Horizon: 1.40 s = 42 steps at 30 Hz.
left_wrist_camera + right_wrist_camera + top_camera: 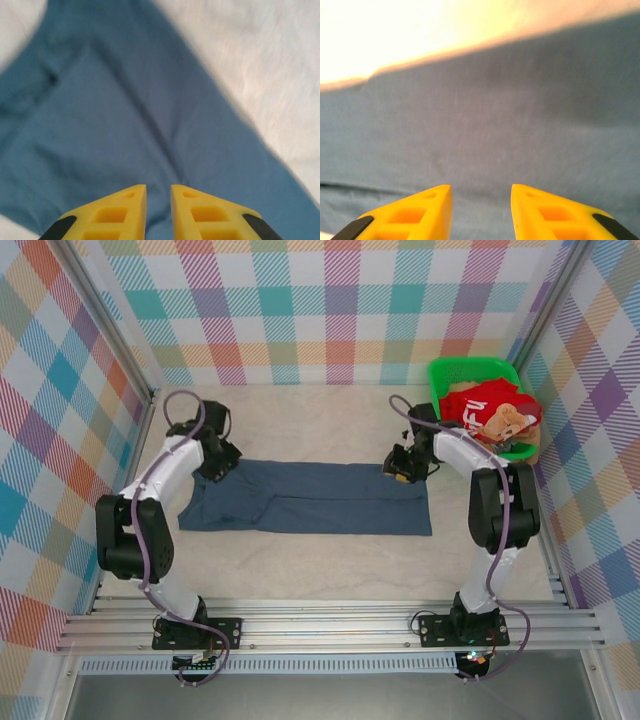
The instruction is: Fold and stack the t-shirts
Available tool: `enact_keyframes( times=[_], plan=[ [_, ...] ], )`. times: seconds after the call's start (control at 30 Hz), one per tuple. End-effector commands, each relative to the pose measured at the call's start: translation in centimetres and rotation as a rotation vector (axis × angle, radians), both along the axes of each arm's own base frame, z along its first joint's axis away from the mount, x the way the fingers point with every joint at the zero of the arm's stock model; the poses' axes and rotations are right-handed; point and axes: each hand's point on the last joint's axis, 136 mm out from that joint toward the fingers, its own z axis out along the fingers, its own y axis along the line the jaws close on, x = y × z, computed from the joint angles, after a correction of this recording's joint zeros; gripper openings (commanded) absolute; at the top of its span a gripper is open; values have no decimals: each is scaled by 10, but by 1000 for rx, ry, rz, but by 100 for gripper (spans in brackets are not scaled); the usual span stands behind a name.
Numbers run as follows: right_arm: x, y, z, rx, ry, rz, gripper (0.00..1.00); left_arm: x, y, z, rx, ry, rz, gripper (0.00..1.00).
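A dark slate-blue t-shirt (320, 498) lies across the middle of the table as a long flat strip. My left gripper (213, 468) hovers low over its far left end. In the left wrist view the left gripper (158, 187) has a narrow gap between its yellow fingers, with nothing in it and the blue cloth (125, 110) below. My right gripper (398, 468) is over the strip's far right edge. The right wrist view shows the right gripper (481, 187) open wider above the cloth (495, 130), holding nothing. A red t-shirt with white lettering (480, 405) lies in the basket.
The green plastic basket (455, 368) stands in the far right corner, with an orange-tan printed garment (515, 425) hanging over its near side. Checkered walls close off the table at the left, back and right. Bare pale tabletop (320, 420) lies beyond the blue t-shirt.
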Motion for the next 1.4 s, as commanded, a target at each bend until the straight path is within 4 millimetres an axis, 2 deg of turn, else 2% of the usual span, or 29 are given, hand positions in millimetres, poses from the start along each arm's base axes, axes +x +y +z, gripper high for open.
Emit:
enact_keyframes(
  times=[0.0,0.13,0.23,0.4,0.5,0.63,0.77,1.03,1.2,1.37],
  plan=[
    [6,-6,-13,-61,42,37,35,-26,-31,-46,-100,139,84,17],
    [16,-10,-21,-96,64,31,35,-49,-48,-84,-72,241,47,12],
    [14,-12,-27,-108,94,20,35,-59,-62,-104,-114,270,30,11],
    [8,-12,-30,-103,104,17,35,-60,-75,-95,-83,243,-23,11],
    [3,-13,-31,-105,107,19,35,-63,-73,-86,-30,232,-31,11],
    [0,-17,-31,-122,109,24,35,-74,-75,-84,-5,259,-19,11],
    [2,-18,-30,-136,101,36,36,-71,-73,-68,21,214,6,15],
    [1,-16,-30,-124,112,44,36,-74,-104,-75,-75,233,-2,16],
    [0,-16,-29,-121,110,46,36,-81,-109,-95,-87,281,-16,14],
    [0,-16,-25,-121,102,45,36,-75,-121,-92,-131,261,-39,15]
  ],
)
